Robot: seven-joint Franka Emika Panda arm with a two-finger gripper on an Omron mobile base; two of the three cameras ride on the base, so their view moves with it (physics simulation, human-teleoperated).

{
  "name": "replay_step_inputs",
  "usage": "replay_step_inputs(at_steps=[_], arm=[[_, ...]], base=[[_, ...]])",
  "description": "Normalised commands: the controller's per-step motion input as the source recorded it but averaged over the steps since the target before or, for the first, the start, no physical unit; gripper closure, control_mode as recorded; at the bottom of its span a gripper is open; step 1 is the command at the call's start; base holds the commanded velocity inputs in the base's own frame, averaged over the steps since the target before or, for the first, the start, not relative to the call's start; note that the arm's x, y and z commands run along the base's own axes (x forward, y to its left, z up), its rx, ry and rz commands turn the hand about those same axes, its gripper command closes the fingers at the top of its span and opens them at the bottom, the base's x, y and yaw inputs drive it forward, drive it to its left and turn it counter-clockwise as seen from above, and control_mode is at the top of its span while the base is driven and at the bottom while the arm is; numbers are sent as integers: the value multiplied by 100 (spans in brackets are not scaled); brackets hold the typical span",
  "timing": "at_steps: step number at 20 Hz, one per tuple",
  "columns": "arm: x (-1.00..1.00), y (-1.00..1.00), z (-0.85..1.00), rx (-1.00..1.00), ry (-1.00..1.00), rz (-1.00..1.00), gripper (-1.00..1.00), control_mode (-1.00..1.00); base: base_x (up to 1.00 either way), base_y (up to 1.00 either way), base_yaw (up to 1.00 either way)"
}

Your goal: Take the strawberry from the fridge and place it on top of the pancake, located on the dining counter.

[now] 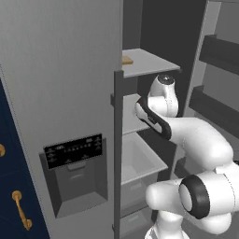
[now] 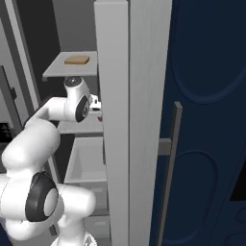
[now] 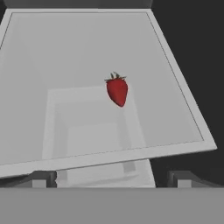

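Observation:
The strawberry (image 3: 117, 90), small and red with a dark leafy top, lies on a grey middle shelf (image 3: 65, 57) inside the open fridge (image 1: 60, 70). In the hand view my gripper (image 3: 112, 179) is open, its two dark fingertips (image 3: 43, 179) standing wide apart short of the shelf's near edge, with the berry ahead of them and nothing between them. From the right base view the strawberry (image 2: 100, 116) shows as a red speck beside the door edge, just past my hand. The pancake and the dining counter are out of view.
A flat tan item (image 1: 127, 60) lies on the upper shelf. Below the berry's shelf sits an open grey drawer (image 1: 140, 161). Door bins (image 1: 219, 51) hang at the right. The open fridge door's edge (image 2: 115, 120) stands close beside my arm. Navy cabinets (image 1: 9, 186) flank the fridge.

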Motion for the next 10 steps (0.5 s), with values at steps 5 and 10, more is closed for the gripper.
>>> replay_step_inputs(at_steps=[5, 10], arm=[[35, -1, -31, 0, -14, 0, -100, -100], [47, 0, -14, 0, -3, 0, -100, -100]], base=[[0, 0, 0], [0, 0, 0]])
